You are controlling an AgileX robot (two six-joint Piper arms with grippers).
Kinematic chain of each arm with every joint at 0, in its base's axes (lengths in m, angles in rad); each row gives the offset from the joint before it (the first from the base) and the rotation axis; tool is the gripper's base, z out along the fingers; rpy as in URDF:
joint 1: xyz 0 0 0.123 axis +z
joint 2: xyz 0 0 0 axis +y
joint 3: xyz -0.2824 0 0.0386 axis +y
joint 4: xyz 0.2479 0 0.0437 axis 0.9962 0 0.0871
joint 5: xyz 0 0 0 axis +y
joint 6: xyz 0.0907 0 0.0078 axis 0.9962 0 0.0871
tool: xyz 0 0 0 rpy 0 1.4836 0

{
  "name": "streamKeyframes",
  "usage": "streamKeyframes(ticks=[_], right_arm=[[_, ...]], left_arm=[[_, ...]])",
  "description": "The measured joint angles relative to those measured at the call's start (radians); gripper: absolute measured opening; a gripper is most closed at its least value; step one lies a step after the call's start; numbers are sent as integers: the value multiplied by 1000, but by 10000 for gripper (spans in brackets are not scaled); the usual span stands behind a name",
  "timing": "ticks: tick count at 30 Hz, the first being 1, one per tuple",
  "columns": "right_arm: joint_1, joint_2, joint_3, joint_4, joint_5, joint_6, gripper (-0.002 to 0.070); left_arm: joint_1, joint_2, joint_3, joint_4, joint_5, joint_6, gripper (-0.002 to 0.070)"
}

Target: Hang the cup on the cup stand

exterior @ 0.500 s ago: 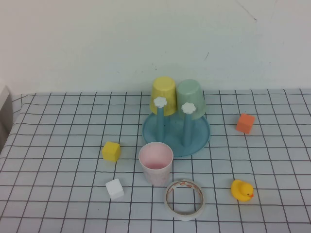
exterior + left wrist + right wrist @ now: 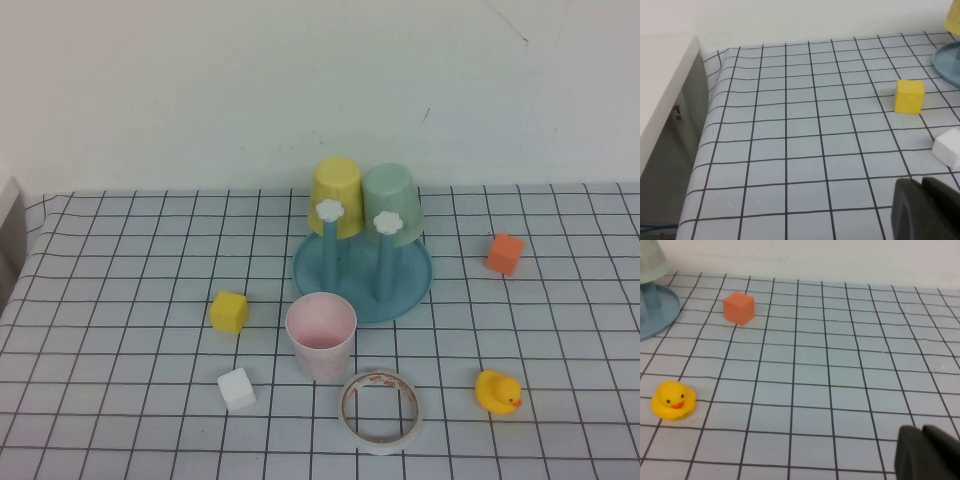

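Gridded desk [image 2: 120,300], white wall. Cup [image 2: 321,334] upright, touching the cup stand [image 2: 415,285] rim's near edge. My left hand [image 2: 925,210] and right hand [image 2: 927,452] closed, empty, parked low. Risk: knocking tape ring [image 2: 381,411] reaching.

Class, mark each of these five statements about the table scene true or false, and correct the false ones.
1. The pink cup stands upright on the table. True.
2. The yellow cup lies on its side beside the tape ring. False: it hangs upside down on the cup stand, next to the mint-green cup.
3. The tape ring lies in front of the pink cup. True.
4. The rubber duck sits inside the stand. False: it sits on the table.
5. The left tool holds the yellow cube. False: both it and the right tool are shut and empty.
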Motion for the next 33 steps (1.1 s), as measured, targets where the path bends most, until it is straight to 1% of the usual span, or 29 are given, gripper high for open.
streamKeyframes(ticks=[19,26,29,31,33], right_arm=[[0,0,0,0,0,6,-1],[0,0,2,25,-19,8,-1],[0,0,11,30,-109,8,-1],[0,0,11,30,-219,8,-1],[0,0,11,30,-379,8,-1]], left_arm=[[0,0,0,0,0,-2,-1],[0,0,0,0,-18,-2,-1],[0,0,2,0,-74,-2,-1],[0,0,2,0,-167,-2,-1],[0,0,2,0,-271,-2,-1]])
